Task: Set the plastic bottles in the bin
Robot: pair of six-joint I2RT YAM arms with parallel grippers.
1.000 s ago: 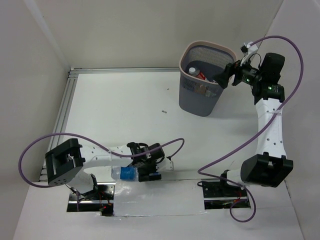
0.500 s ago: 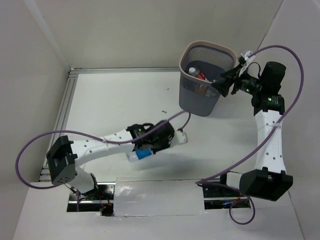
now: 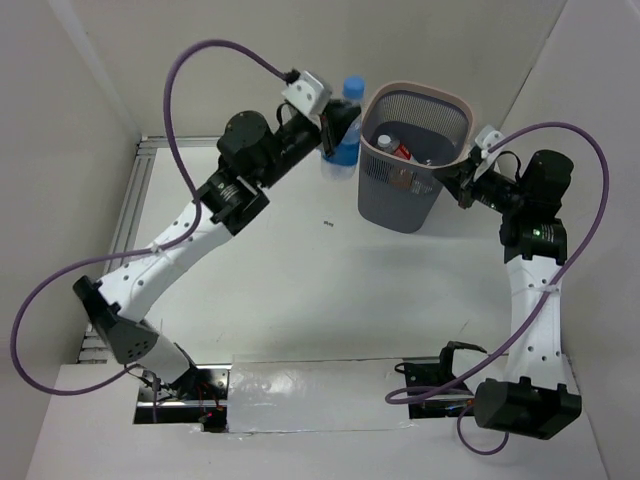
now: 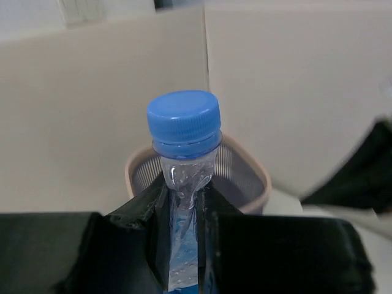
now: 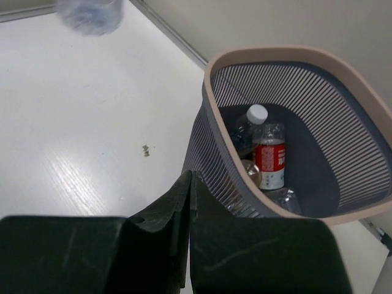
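My left gripper [image 3: 338,128] is shut on a clear plastic bottle with a blue cap [image 3: 351,88] and a blue label. It holds the bottle upright in the air just left of the bin's rim. In the left wrist view the bottle [image 4: 182,177] is squeezed between my fingers, with the bin [image 4: 260,179] right behind it. The bin [image 3: 418,93] is a dark grey mesh basket with a pale rim. Inside lie several bottles, one with a red label and another with a white cap [image 5: 269,157]. My right gripper [image 3: 452,176] is shut and empty beside the bin's right wall [image 5: 211,98].
The white table carries a small dark speck [image 3: 327,224] to the left of the bin. A metal rail [image 3: 130,215] runs along the left edge, and beige walls close in on the left, back and right. Purple cables loop from both arms.
My left arm has lifted the blue-capped bottle from the table's near edge and carried it up to the bin's left rim. My right gripper has shut and drawn back slightly from the bin's right rim.
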